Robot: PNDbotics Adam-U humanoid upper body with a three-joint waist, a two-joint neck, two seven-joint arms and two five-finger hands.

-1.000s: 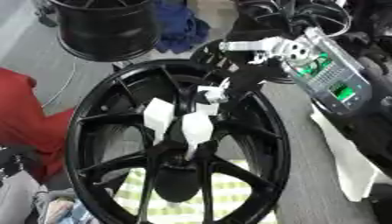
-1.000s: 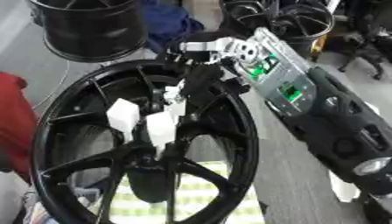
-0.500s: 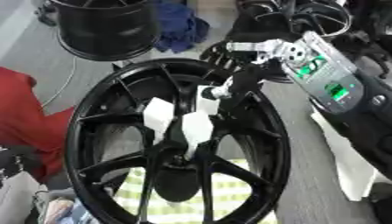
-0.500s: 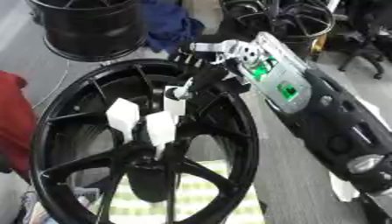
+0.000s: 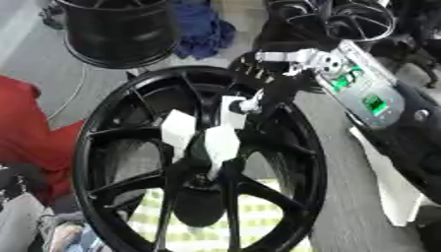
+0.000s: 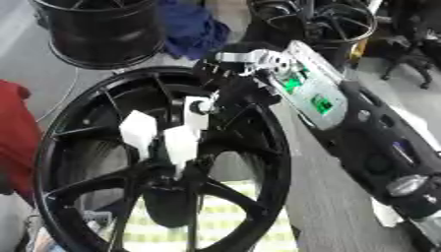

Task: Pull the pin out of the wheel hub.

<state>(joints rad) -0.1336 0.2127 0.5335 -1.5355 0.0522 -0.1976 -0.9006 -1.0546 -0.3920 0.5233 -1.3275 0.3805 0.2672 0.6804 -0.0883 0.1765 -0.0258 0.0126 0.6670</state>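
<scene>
Right hand [image 5: 274, 87] has moved slightly down and sideways at the wheel [image 5: 103, 123] over the last second, fingers open, a pale fingertip at the rear white tab, now held over the upper right spokes, just beside the white tabs [image 5: 220, 142] at the hub [image 5: 203, 167]. No pin is coming out yet; the rear white tab is still on the wheel. Left hand not visible. Black bucket-like rim [image 5: 120, 29] behind the wheel: contents can't be made out. Blue cloth [image 5: 203, 27] beside it.
</scene>
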